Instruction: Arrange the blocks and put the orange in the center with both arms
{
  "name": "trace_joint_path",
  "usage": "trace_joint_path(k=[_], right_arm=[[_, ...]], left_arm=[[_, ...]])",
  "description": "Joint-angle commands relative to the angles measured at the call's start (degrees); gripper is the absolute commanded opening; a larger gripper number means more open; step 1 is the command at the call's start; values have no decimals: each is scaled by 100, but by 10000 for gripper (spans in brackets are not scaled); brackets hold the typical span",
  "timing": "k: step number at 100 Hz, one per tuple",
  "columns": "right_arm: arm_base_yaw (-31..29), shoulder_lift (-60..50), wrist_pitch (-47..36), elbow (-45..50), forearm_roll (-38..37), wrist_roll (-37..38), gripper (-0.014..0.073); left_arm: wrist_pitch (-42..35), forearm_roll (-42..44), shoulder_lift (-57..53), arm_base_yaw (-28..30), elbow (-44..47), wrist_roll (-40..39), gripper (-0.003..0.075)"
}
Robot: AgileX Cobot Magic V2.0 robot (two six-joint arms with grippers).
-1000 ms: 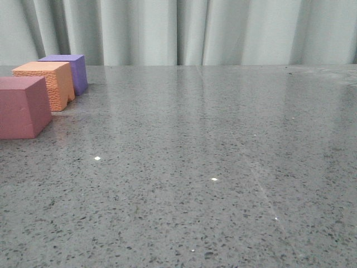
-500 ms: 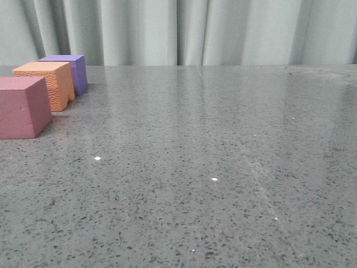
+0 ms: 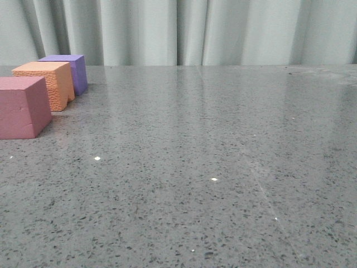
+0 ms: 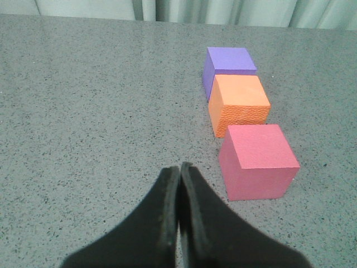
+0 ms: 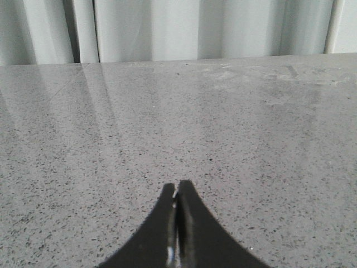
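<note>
Although the three foam cubes already stand in a line at the far left of the front view, the row reads as finished from here: the orange foam cube with the pebbled face point(image 3: 46, 82) sits between the purple foam cube point(image 3: 68, 71) behind it and the dusty pink-red foam cube point(image 3: 23, 106) in front, each just beside its neighbour; whether they touch I cannot tell. The left wrist view shows the same order, purple point(image 4: 228, 66) at upper right of centre, orange point(image 4: 240, 105) below it, pink-red point(image 4: 257, 161) lowest. The left gripper point(image 4: 179, 170) is clenched on nothing, its tips pressed together at the bottom centre of that frame, apart from the pink-red cube. The right gripper point(image 5: 177, 188) is likewise closed and empty over bare speckled grey stone bench point(image 5: 234, 128), with no cube in its view. By my judgement the arranging step is done, or nearly so. If the row needs tidying, the next move calls for the left gripper to open and come in on a cube squarely, since soft foam will give under a crooked squeeze; otherwise both arms need only stand clear of the row.
</note>
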Motion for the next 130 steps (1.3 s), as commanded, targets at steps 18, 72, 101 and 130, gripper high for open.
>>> trace_joint_path(k=[18,72,101,130], right_arm=[[-33,-112,-473,-79,4,-49,-67],[-33,-112,-473,-79,4,-49,-67],[-33,-112,-473,-79,4,-49,-67],[-33,-112,-473,-79,4,-49,-67]], left_arm=[[-624,393,-8,123,-1,83,-19],[-3550,-1997,-1562,1700,2557,3095,-19],[-3722,-2029,-2546,1700,3743,2925,-19],[-4196,-1878,-2671,1700,3869,2925,-19]])
